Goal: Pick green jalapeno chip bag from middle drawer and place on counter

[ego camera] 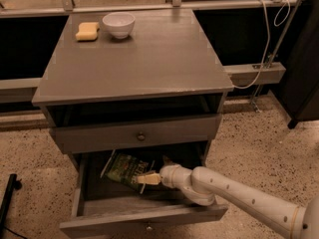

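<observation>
The green jalapeno chip bag (123, 167) lies flat on the wood-grain floor of the open middle drawer (144, 222), towards its back left. My gripper (148, 179) reaches into the drawer from the right, low over the floor. Its pale tip is at the bag's near right edge and touches or overlaps it. The white arm (234, 195) crosses the drawer's right front corner. The counter (149, 59) is the flat grey top of the cabinet above.
A white bowl (118, 24) and a yellow sponge (86, 31) stand at the counter's back left. A shut shallower drawer with a round knob (141, 136) hangs just above the open drawer. A white cable (259, 44) hangs at the right, and a black pole (7, 198) stands at the lower left.
</observation>
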`<action>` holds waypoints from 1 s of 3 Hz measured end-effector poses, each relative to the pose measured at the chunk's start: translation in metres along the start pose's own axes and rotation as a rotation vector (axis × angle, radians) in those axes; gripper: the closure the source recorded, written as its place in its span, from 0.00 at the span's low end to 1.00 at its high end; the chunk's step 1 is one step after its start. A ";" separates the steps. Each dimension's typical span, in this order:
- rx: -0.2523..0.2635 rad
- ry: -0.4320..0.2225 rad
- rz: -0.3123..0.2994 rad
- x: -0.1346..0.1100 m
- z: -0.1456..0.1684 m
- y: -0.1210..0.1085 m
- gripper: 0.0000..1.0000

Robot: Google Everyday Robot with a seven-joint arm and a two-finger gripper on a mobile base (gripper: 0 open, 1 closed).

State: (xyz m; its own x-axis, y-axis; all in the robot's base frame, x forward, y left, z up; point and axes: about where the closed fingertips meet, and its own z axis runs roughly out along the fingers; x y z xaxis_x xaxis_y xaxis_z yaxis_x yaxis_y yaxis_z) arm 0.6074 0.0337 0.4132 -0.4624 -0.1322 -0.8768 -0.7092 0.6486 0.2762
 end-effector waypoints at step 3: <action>-0.057 0.008 -0.004 0.013 0.031 0.012 0.38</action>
State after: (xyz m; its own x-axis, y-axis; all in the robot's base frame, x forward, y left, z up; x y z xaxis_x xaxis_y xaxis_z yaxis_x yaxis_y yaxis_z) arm 0.6091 0.0630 0.3929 -0.4634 -0.1413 -0.8748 -0.7405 0.6041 0.2946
